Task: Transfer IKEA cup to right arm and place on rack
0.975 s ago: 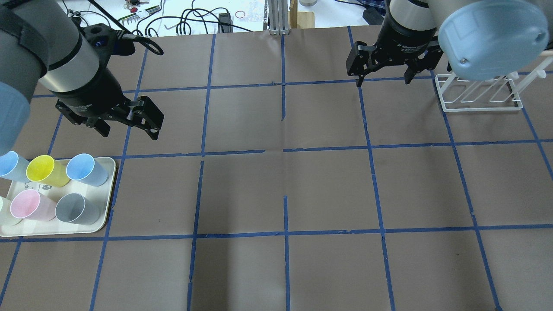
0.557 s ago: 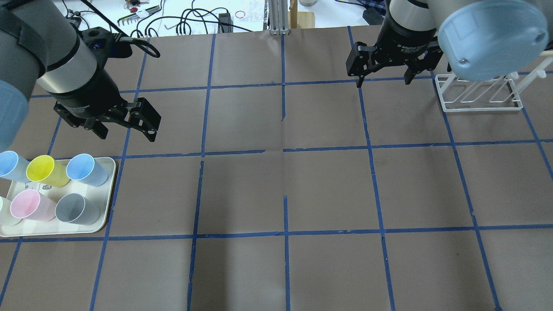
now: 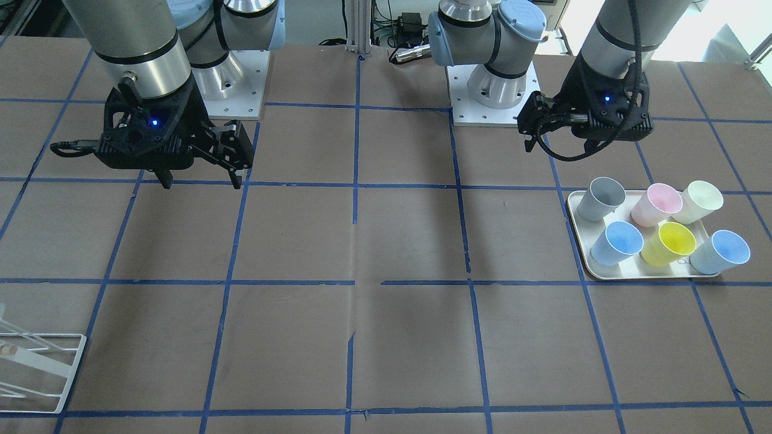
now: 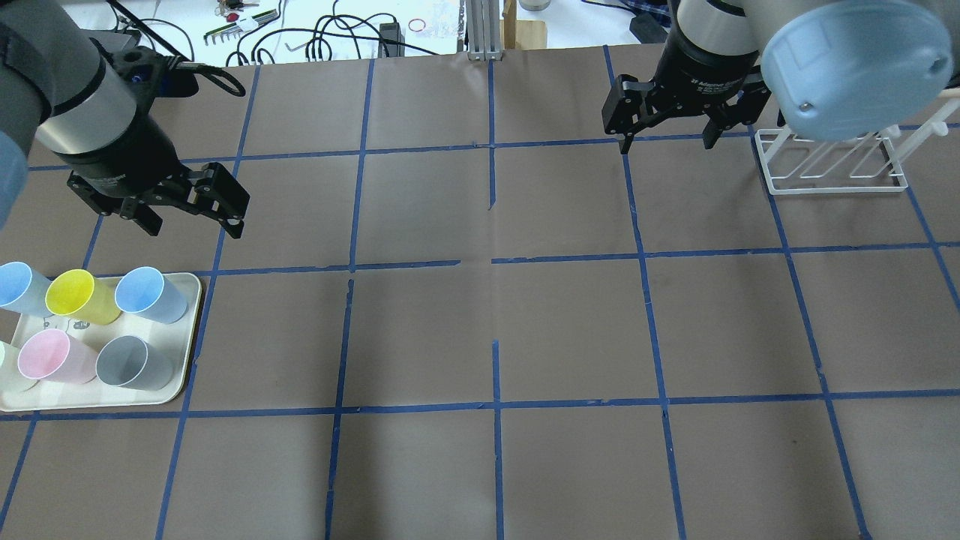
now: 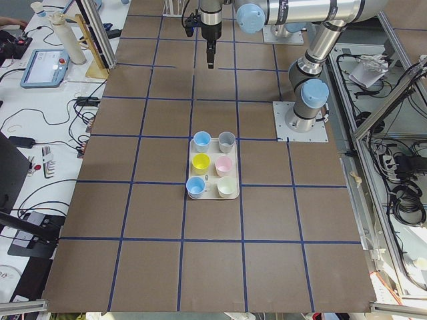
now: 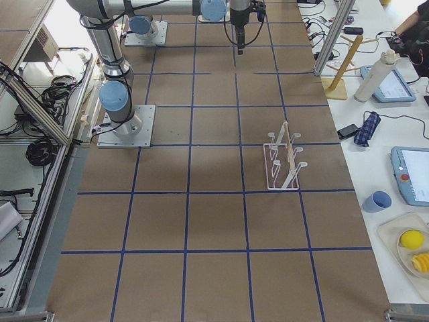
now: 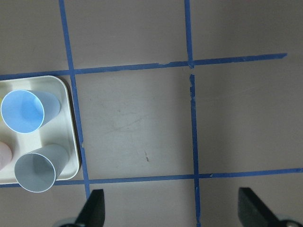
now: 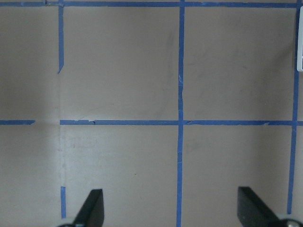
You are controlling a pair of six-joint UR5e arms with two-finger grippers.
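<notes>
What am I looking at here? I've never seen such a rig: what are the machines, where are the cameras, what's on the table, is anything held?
Two robot arms stand at a brown table gridded with blue tape. Cameras look from above-behind, across, both table ends, and each wrist. The left gripper and right gripper are open, holding nothing. A beige tray holds six upright cups: two pale blue cups, yellow, pink, grey, cream. A white wire rack stands by the right gripper.

Bright, even light from above fills every view. The brown table (image 4: 570,330) is matte and free of glare, carrying only soft, faint shadows below the arms. The far workbench (image 4: 315,26) blows out to white. Close to the lens, the left gripper (image 7: 170,213) fingertips (image 7: 94,210) look soft.
</notes>
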